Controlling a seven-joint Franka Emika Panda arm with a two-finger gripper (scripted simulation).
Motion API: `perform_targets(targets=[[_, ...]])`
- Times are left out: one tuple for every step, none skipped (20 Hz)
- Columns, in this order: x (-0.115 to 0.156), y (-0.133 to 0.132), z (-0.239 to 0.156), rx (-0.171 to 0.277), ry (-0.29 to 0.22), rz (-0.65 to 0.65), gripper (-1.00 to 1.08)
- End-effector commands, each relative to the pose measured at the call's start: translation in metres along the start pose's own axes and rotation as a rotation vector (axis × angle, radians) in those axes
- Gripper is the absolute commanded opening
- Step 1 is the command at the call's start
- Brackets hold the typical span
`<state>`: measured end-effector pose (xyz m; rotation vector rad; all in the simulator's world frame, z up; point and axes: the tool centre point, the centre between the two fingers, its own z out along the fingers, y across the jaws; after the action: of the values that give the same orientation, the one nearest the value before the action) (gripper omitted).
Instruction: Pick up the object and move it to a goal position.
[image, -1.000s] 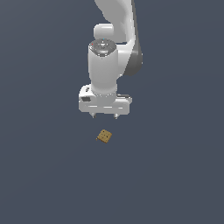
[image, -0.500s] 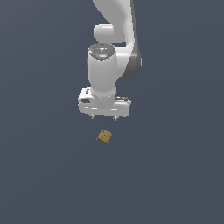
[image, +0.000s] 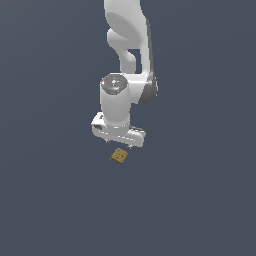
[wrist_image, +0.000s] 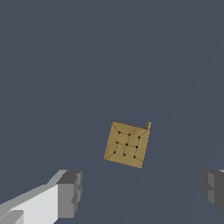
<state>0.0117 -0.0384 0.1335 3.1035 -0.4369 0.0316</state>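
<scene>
Gripper (image: 119, 143) hangs over the dark grey floor (image: 200, 200), fingers (wrist_image: 69, 193) spread wide apart with nothing between them; tips barely visible in the exterior view. The object (image: 119, 156), a flat tan square with dotted grid on top, lies flat on the floor just below the gripper, at about 6 o'clock from it in the exterior view, not touching. Square outline, so no long axis; it sits skewed, one corner toward roughly 11 o'clock in the wrist view (wrist_image: 127, 145).
</scene>
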Motion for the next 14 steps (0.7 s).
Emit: perform_targets(targets=[[0.001,0.002,0.02,0.002,-0.007,0.065,1.0],[0.001,0.002,0.027,0.003,-0.009,0.088,1.0],[0.001,0.003,0.034,0.003,-0.011,0.11,1.0],[0.001,0.003,0.04,0.003,-0.013,0.129,1.0],[0.001,0.004,0.046,0.003,-0.014,0.148,1.0],[0.001,0.005,0.051,0.003,-0.016,0.164,1.0],[0.001,0.005,0.055,0.003,-0.017,0.179,1.0],[0.001,0.006,0.06,0.003,-0.018,0.192,1.0],[0.001,0.006,0.063,0.003,-0.019,0.203,1.0],[0.001,0.006,0.066,0.002,-0.02,0.212,1.0],[0.001,0.007,0.068,0.002,-0.02,0.22,1.0],[0.001,0.007,0.07,0.002,-0.021,0.226,1.0],[0.0,0.007,0.072,0.002,-0.021,0.231,1.0],[0.0,0.007,0.072,0.002,-0.021,0.233,1.0]])
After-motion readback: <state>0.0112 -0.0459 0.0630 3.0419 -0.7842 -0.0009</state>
